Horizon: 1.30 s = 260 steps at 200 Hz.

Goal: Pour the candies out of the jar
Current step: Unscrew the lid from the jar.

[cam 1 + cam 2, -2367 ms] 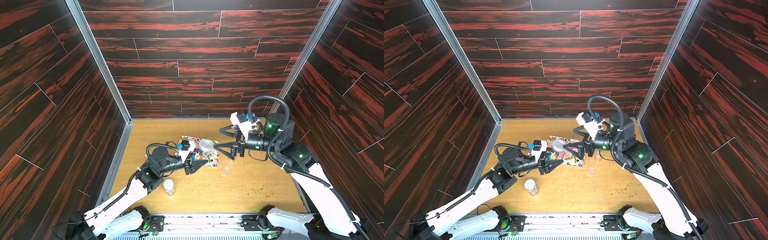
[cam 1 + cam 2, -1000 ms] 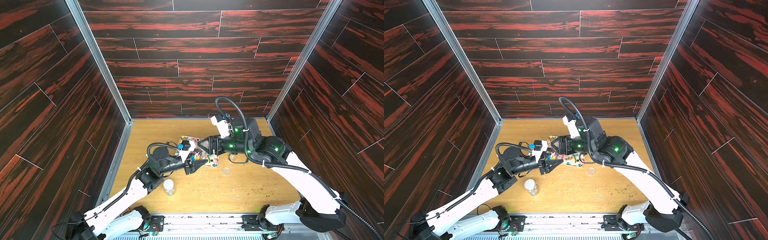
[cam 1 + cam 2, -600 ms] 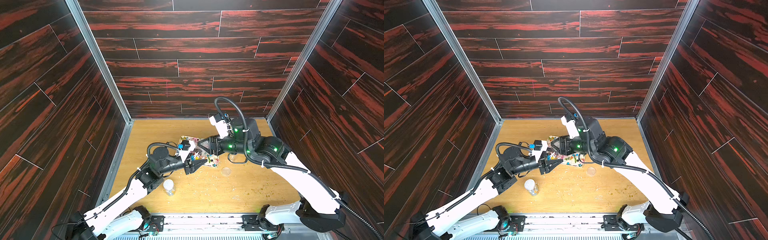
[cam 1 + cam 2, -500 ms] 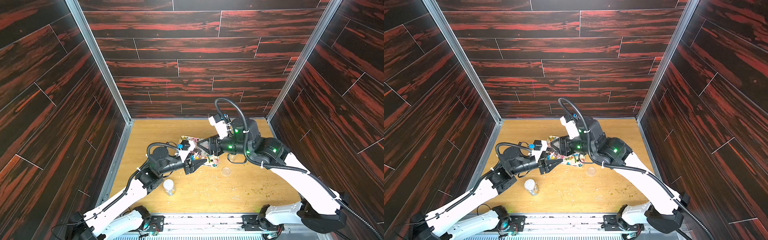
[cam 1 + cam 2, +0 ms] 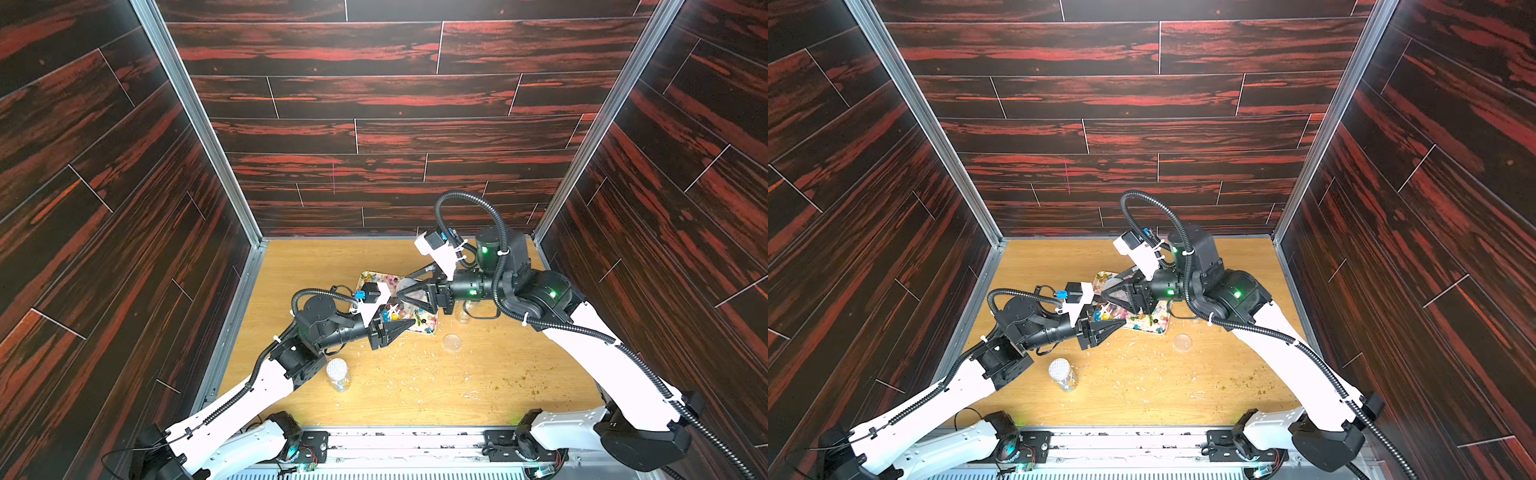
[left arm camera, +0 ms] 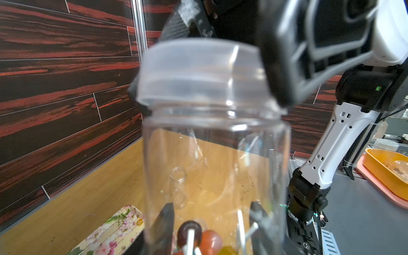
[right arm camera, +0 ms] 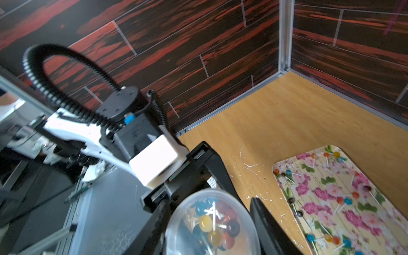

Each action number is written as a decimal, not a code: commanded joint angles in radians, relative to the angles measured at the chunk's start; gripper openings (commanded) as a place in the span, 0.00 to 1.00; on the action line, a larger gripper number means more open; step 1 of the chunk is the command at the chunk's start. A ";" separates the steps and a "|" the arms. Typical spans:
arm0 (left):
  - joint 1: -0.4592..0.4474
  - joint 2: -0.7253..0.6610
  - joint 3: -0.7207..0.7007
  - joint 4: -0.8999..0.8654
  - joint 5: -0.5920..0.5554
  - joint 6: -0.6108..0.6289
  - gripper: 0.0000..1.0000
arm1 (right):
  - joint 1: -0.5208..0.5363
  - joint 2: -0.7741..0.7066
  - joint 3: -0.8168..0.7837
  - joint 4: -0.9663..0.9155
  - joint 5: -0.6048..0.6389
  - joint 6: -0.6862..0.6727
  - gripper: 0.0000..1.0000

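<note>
1. Candies (image 7: 218, 223) are heaped in the bottom of the jar (image 6: 216, 165), some with pale sticks poking up.
2. The jar is held upright in the air, well above the table, and its lid (image 6: 198, 72) is on.
3. More candies lie scattered over the flowered tray, which sits on the table (image 5: 415, 386) around its middle.
4. The left gripper (image 5: 409, 322) reaches in from the left and is clamped on the jar's lower part, with 1 finger on each side.
5. The right gripper (image 5: 405, 286) reaches in from the right, with its 2 fingers pressed against opposite sides of the lid.
6. A capped jar (image 5: 337, 372) stands near the left arm, well apart from the tray.
7. A clear disc (image 5: 451, 341) lies flat just right of the tray, with a small jar (image 5: 462, 316) standing open just beyond it.
8. Crumbs (image 5: 519, 380) dot the near and right parts of the table.
</note>
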State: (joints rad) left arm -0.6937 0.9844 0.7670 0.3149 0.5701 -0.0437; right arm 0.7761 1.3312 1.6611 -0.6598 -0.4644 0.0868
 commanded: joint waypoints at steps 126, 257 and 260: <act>0.003 -0.019 0.005 0.005 0.014 -0.018 0.44 | -0.061 0.048 0.050 -0.070 -0.117 -0.228 0.60; 0.003 -0.018 0.008 -0.008 -0.001 -0.008 0.44 | -0.060 0.003 0.054 -0.048 -0.141 -0.170 0.99; 0.003 -0.018 0.008 -0.007 -0.001 -0.008 0.44 | -0.060 -0.001 0.055 -0.047 -0.138 -0.166 0.99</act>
State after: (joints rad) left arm -0.6937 0.9848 0.7670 0.3000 0.5743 -0.0563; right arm 0.7177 1.3628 1.6924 -0.7086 -0.5873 -0.0971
